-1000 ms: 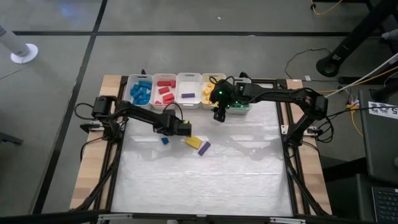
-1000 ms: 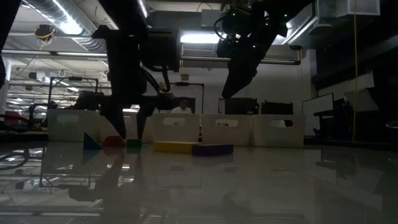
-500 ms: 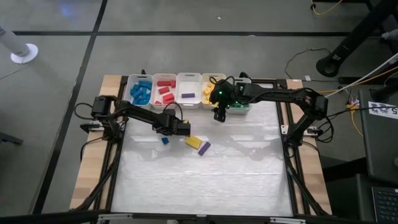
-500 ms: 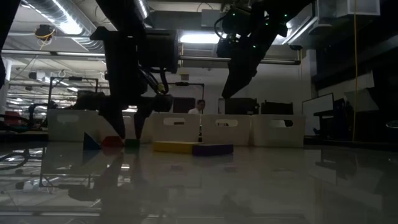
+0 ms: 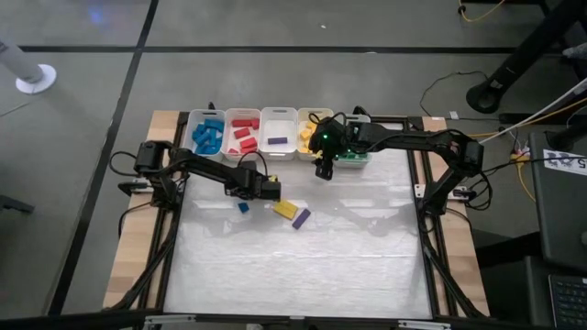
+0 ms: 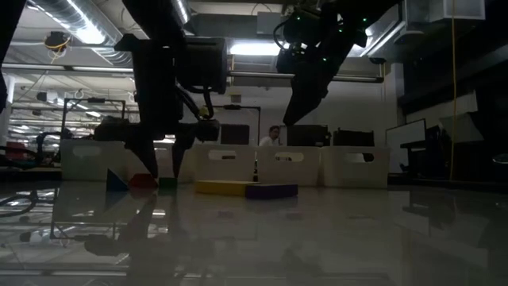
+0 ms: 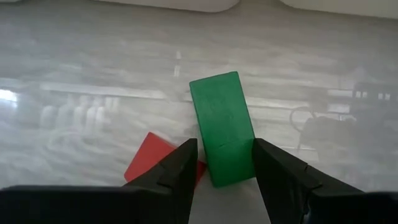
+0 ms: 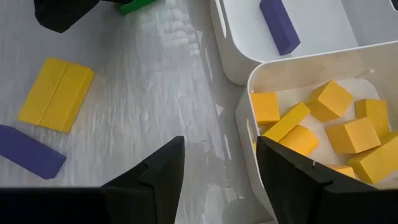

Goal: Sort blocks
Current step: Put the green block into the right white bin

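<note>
A green block (image 7: 222,124) lies flat on the table between the fingers of my left gripper (image 7: 224,155), which is shut on it left of the table's middle (image 5: 275,190). A red block (image 7: 152,163) lies right beside it. A blue block (image 5: 243,207), two yellow blocks (image 5: 284,209) and a purple block (image 5: 301,218) rest on the table nearby. My right gripper (image 5: 323,171) hangs open and empty above the near rim of the bin of yellow blocks (image 8: 249,124). My left gripper pinches the green block's two long sides at its near end (image 7: 233,168) between its two fingers (image 7: 280,180). The fingers slant down from the table's left side and run along the block. The block lies flat on the table.
Five white bins stand in a row at the far edge: blue (image 5: 207,135), red (image 5: 243,135), purple (image 5: 278,133), yellow (image 5: 307,136) and one under the right arm (image 5: 353,158). The table's near half is bare. A person (image 6: 274,137) shows in the room behind.
Both arms have kept still. The person in the room behind has walked toward the right.
</note>
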Available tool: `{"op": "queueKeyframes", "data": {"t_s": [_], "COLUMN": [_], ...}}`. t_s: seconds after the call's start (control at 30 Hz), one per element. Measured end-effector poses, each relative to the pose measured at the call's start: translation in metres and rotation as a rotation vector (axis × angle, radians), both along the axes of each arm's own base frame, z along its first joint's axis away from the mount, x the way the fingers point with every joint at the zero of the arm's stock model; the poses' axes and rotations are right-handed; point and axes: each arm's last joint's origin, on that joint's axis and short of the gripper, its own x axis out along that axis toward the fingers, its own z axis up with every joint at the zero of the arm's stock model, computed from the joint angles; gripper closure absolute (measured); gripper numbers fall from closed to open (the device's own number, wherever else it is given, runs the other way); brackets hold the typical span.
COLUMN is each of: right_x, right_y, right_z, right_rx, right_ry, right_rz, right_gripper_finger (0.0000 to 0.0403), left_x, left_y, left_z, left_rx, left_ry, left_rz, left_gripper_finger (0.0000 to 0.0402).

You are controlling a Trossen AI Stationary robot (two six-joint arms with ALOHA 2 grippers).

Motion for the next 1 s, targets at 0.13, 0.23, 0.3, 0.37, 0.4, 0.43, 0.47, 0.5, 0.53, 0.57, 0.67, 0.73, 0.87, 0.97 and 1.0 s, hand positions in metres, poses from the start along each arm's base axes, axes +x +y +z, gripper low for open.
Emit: {"op": "queueKeyframes", "data": {"t_s": [0.13, 0.23, 0.3, 0.37, 0.4, 0.43, 0.47, 0.5, 0.53, 0.57, 0.67, 0.73, 0.87, 0.97, 1.0], "right_x": [0.0000, 0.0000, 0.0000, 0.0000, 0.0000, 0.0000, 0.0000, 0.0000, 0.0000, 0.0000, 0.0000, 0.0000, 0.0000, 0.0000, 0.0000], "right_y": [0.0000, 0.0000, 0.0000, 0.0000, 0.0000, 0.0000, 0.0000, 0.0000, 0.0000, 0.0000, 0.0000, 0.0000, 0.0000, 0.0001, 0.0003], "right_z": [0.0000, 0.0000, 0.0000, 0.0000, 0.0000, 0.0000, 0.0000, 0.0000, 0.0000, 0.0000, 0.0000, 0.0000, 0.0000, 0.0000, -0.0001], "right_rx": [0.000, -0.001, -0.001, -0.001, -0.001, -0.001, -0.001, -0.001, -0.001, -0.001, -0.001, -0.001, -0.001, -0.001, -0.001], "right_ry": [0.000, 0.000, 0.001, 0.000, 0.000, 0.001, 0.001, 0.000, 0.000, 0.001, 0.001, 0.001, 0.001, 0.001, 0.002], "right_rz": [0.000, 0.002, 0.002, 0.002, 0.002, 0.002, 0.002, 0.002, 0.002, 0.002, 0.002, 0.002, 0.002, 0.002, 0.003], "right_gripper_finger": [0.0203, 0.0203, 0.0203, 0.0203, 0.0203, 0.0203, 0.0203, 0.0203, 0.0203, 0.0203, 0.0203, 0.0203, 0.0203, 0.0203, 0.0203], "left_x": [0.0015, 0.0015, 0.0018, 0.0018, 0.0020, 0.0023, 0.0029, 0.0039, 0.0050, 0.0056, 0.0065, 0.0061, 0.0065, 0.0073, 0.0073], "left_y": [-0.0011, -0.0014, -0.0013, -0.0012, -0.0012, -0.0010, -0.0010, -0.0010, -0.0011, -0.0011, -0.0005, -0.0003, -0.0002, -0.0003, -0.0003], "left_z": [0.0006, 0.0007, 0.0008, 0.0008, 0.0009, 0.0009, 0.0009, 0.0010, 0.0011, 0.0011, 0.0013, 0.0013, -0.0004, -0.0048, -0.0055], "left_rx": [0.017, 0.025, 0.026, 0.029, 0.032, 0.032, 0.033, 0.034, 0.034, 0.035, 0.036, 0.037, 0.038, 0.042, 0.042], "left_ry": [-0.035, -0.046, -0.057, -0.061, -0.063, -0.067, -0.074, -0.085, -0.094, -0.098, -0.098, -0.094, -0.089, -0.068, -0.061], "left_rz": [0.019, 0.036, 0.049, 0.055, 0.055, 0.056, 0.056, 0.056, 0.054, 0.049, 0.032, 0.034, 0.034, 0.030, 0.027], "left_gripper_finger": [0.0258, 0.0258, 0.0258, 0.0258, 0.0258, 0.0258, 0.0258, 0.0258, 0.0258, 0.0258, 0.0258, 0.0258, 0.0258, 0.0258, 0.0258]}}
